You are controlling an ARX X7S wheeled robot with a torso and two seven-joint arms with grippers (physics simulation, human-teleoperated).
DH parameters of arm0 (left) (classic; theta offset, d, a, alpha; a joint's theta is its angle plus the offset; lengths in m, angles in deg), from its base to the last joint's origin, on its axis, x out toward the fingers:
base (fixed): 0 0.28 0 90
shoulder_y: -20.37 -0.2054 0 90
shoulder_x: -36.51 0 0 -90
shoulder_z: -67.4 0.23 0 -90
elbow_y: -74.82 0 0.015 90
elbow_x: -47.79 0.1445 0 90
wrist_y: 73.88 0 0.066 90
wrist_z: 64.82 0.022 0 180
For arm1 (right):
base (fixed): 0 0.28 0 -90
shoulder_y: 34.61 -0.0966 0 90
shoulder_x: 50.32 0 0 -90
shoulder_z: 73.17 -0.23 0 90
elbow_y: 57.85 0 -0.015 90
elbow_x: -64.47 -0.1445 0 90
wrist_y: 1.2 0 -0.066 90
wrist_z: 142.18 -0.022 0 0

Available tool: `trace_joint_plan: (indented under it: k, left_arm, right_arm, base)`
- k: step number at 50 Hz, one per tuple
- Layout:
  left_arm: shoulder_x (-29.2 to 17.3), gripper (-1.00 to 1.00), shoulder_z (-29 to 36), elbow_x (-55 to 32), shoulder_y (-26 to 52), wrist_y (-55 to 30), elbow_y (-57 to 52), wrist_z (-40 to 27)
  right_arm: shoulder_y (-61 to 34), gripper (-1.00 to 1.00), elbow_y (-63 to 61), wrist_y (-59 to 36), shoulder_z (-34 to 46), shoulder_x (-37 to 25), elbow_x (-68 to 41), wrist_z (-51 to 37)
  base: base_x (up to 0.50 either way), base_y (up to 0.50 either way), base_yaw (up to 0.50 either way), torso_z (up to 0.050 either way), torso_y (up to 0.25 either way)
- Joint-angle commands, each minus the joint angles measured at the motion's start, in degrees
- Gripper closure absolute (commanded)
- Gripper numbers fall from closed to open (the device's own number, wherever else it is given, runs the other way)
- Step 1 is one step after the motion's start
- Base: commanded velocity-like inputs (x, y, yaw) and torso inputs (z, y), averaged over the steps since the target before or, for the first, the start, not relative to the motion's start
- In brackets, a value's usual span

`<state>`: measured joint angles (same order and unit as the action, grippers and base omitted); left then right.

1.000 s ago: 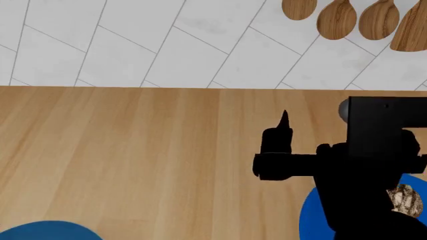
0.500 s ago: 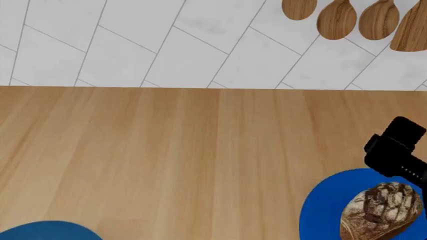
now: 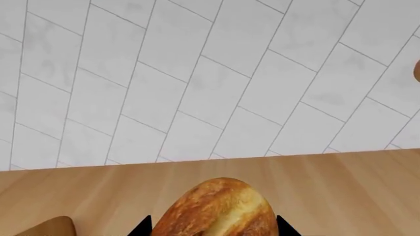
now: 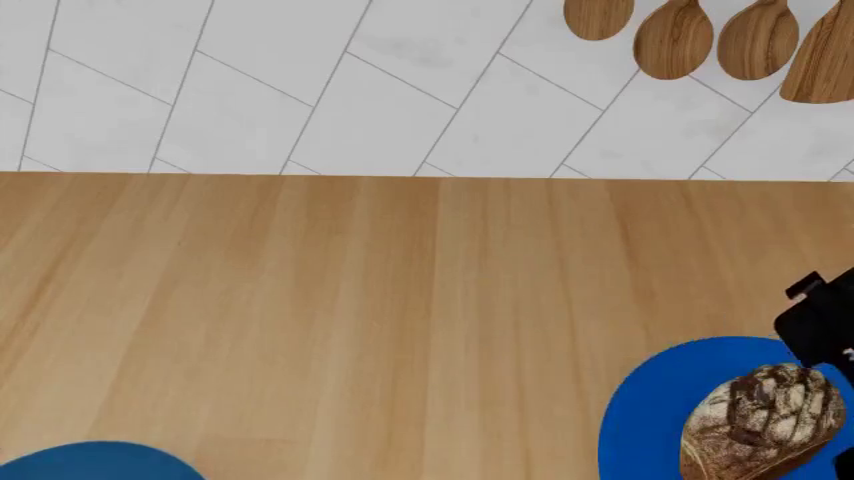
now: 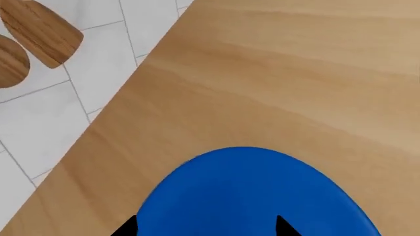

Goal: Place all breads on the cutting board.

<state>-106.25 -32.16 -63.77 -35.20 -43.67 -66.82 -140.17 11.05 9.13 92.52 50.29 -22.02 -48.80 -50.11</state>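
The dark loaf (image 4: 762,420) lies on a blue plate (image 4: 646,420) at five o'clock on the countertop (image 4: 334,300); the left gripper (image 3: 213,231) clamps the golden bun (image 3: 220,209) between its fingertips; right gripper (image 5: 204,227) – tips parted over the plate, nothing held.

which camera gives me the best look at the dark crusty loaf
The head view: the dark loaf sits in full view on the blue plate. The right wrist view shows only that plate, not the loaf. The left wrist view shows the golden bun instead.

blue plate (image 5: 256,196) on wooden countertop (image 5: 295,73), claw (image 5: 204,227) tips apart.
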Motion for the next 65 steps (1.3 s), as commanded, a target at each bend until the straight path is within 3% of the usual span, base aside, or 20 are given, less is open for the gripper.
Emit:
trace_joint_plan:
  k: [1,20,57,58,65]
  left_arm:
    - [1.0,1.00,-0.1,1.7,-1.3,0.3,0.4,1.0]
    - [0.3,1.00,-1.7,1.9,-3.3,1.0,-0.2,1.2]
    - [1.0,1.00,-6.8,5.3,-9.2,0.7,-0.5,5.5]
    - [0.8,1.00,-6.7,5.0,-8.9,0.9,-0.4,5.3]
    - [1.4,1.00,-7.3,6.2,-10.0,0.5,-0.4,6.3]
  right_arm:
    - [-1.3,-1.00,-1.4,8.7,7.7,-0.9,-6.2,-0.1]
    - [-4.9,-1.00,-4.1,6.7,6.1,0.2,-13.1,2.2]
    - [-5.1,-1.00,4.6,2.2,14.0,7.1,-9.5,4.4]
    - [-5.1,1.00,4.6,2.2,14.2,7.1,-9.3,4.1]
    - [-5.8,1.00,3.1,1.8,14.3,6.5,-9.0,3.2]
  base:
    - [0.00,0.00,0.00,0.000,0.000]
    - [0.00,0.00,0.00,0.000,0.000]
    - [0.00,0.00,0.00,0.000,0.000]
    - [0.00,0.00,0.00,0.000,0.000]
    - [0.00,0.00,0.00,0.000,0.000]
